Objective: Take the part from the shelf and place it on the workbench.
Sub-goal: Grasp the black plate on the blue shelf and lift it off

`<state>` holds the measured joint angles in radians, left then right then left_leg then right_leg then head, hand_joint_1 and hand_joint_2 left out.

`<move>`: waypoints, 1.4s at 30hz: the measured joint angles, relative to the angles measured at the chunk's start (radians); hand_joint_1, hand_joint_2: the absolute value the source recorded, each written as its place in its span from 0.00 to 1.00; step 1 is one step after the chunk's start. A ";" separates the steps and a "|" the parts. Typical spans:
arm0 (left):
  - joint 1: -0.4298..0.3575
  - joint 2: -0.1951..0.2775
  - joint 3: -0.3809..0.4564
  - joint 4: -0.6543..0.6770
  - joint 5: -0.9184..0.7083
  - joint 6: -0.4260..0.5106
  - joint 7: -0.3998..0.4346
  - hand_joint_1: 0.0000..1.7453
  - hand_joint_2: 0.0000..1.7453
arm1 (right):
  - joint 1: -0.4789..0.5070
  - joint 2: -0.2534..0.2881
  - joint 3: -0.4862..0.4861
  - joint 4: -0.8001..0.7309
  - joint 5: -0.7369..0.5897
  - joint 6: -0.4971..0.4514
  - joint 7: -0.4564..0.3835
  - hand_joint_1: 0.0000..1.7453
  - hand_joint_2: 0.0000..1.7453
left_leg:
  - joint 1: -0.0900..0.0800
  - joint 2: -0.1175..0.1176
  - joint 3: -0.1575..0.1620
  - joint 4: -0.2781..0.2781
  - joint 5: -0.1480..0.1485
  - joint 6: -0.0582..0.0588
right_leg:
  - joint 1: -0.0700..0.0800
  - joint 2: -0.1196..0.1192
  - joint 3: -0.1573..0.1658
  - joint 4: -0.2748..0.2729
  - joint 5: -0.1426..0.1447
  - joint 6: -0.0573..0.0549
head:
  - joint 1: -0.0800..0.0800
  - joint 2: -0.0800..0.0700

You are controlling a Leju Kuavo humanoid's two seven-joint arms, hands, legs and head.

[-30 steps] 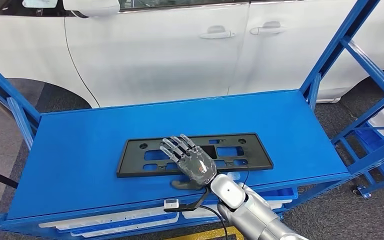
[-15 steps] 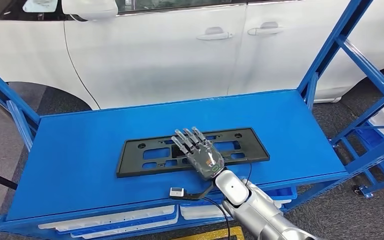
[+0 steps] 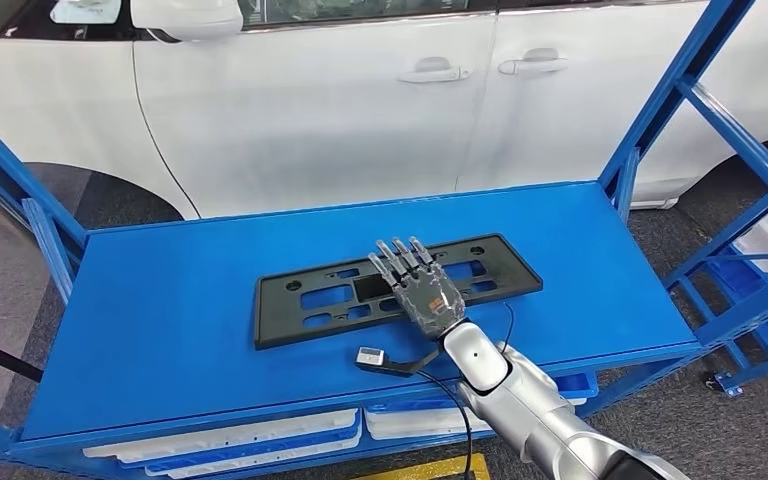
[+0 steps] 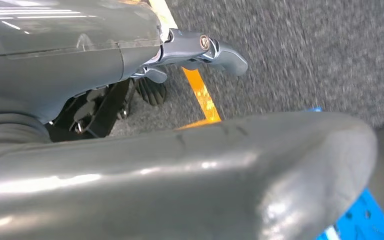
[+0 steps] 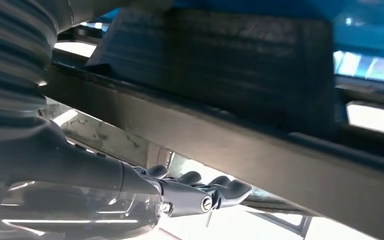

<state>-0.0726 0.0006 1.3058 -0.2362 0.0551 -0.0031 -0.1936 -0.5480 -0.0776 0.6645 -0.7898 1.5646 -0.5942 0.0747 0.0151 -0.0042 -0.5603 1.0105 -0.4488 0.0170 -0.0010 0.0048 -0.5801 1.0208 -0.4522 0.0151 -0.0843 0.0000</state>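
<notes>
Head view first. Found the part point(image 3: 330, 300), a flat black plastic plate with rectangular cut-outs and small round holes, lying mid-shelf, long side roughly along the front edge but skewed, right end further back. Was gripped by the right hand point(image 3: 425, 295), fingers flat and straight across the top face near the plate's middle, thumb out of sight under the near edge. Had plenty of bare blue painted metal shelf point(image 3: 160, 300) on the left, less on the right before the blue upright point(image 3: 660, 110). Beyond the back edge, a glossy white car point(image 3: 310, 120). Below the front edge, white trays point(image 3: 260, 435). Compared with half a second before: plate and hand shifted right and back together, and the skew grew.

Left wrist view. Showed the left hand point(image 4: 180, 170) as a smooth grey blur over speckled grey carpet point(image 4: 305, 55) crossed by a yellow line point(image 4: 202, 95). Darker fingers point(image 4: 225, 52) poked out with nothing in them; couldn't tell released or clenched.

Right wrist view. Caught the part point(image 5: 240, 65) edge-on, matte ribbed black, with the dark fingers point(image 5: 230, 190) lying against one face.
</notes>
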 joint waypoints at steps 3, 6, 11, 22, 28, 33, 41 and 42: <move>-0.001 0.001 0.000 0.000 0.000 -0.003 -0.002 0.00 0.00 | -0.002 0.000 -0.011 0.017 -0.004 0.003 -0.010 0.91 1.00 | 0.002 0.003 -0.005 -0.003 0.005 0.012 | -0.004 -0.001 -0.065 0.146 -0.088 0.013 | 0.000 0.000; -0.001 0.002 0.000 0.000 0.000 -0.008 -0.002 0.00 0.00 | 0.005 0.000 -0.017 0.031 -0.005 0.003 -0.022 0.99 1.00 | -0.001 0.003 -0.010 -0.002 0.007 0.014 | -0.005 -0.001 -0.128 0.279 -0.130 0.016 | 0.000 0.000; -0.004 0.002 0.000 0.000 0.000 -0.009 -0.003 0.00 0.00 | 0.008 0.000 -0.029 0.037 -0.006 0.010 -0.037 1.00 1.00 | -0.007 0.002 -0.006 -0.001 0.006 0.006 | 0.006 -0.002 0.009 0.003 -0.003 -0.015 | 0.000 0.000; -0.001 0.005 0.000 0.000 0.000 -0.036 -0.041 0.00 0.75 | 0.014 0.007 -0.041 0.037 -0.003 0.024 -0.073 1.00 1.00 | 0.001 0.002 -0.134 0.266 -0.101 -0.041 | -0.003 -0.009 0.025 -0.038 0.011 -0.039 | 0.000 0.000; -0.003 0.007 -0.001 0.000 0.000 -0.060 -0.112 0.00 1.00 | 0.012 0.007 -0.057 0.037 -0.002 0.023 -0.079 1.00 1.00 | 0.002 0.002 -0.013 0.007 0.004 -0.022 | 0.003 -0.005 0.020 -0.013 -0.006 -0.014 | 0.000 0.000; -0.005 0.006 -0.001 0.000 0.000 -0.050 -0.097 0.00 1.00 | 0.016 0.007 -0.069 0.037 -0.008 0.021 -0.095 1.00 1.00 | 0.006 0.004 -0.014 -0.002 0.012 0.006 | -0.004 -0.005 -0.033 0.106 -0.082 0.010 | 0.000 0.000; -0.005 0.005 -0.001 0.000 0.000 -0.064 -0.092 0.00 1.00 | 0.069 0.004 -0.154 -0.135 -0.590 0.014 -0.510 1.00 1.00 | 0.004 0.004 -0.004 0.001 0.005 -0.003 | 0.001 -0.004 -0.005 0.027 -0.005 -0.005 | 0.000 0.000; -0.007 0.005 -0.002 0.000 0.000 -0.069 -0.096 0.00 1.00 | 0.078 0.002 -0.174 -0.193 -0.727 0.026 -0.583 1.00 1.00 | 0.004 0.005 -0.003 0.001 0.003 -0.008 | 0.004 -0.004 0.008 -0.004 0.002 -0.009 | 0.000 0.000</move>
<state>-0.0792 0.0057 1.3043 -0.2361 0.0551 -0.0724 -0.2895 -0.4699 -0.0752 0.4909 -0.9825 0.8378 -0.5687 -0.5084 0.0186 0.0009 -0.5637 1.0119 -0.4459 0.0089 0.0030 0.0010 -0.5720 1.0164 -0.4504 0.0057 -0.0843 0.0000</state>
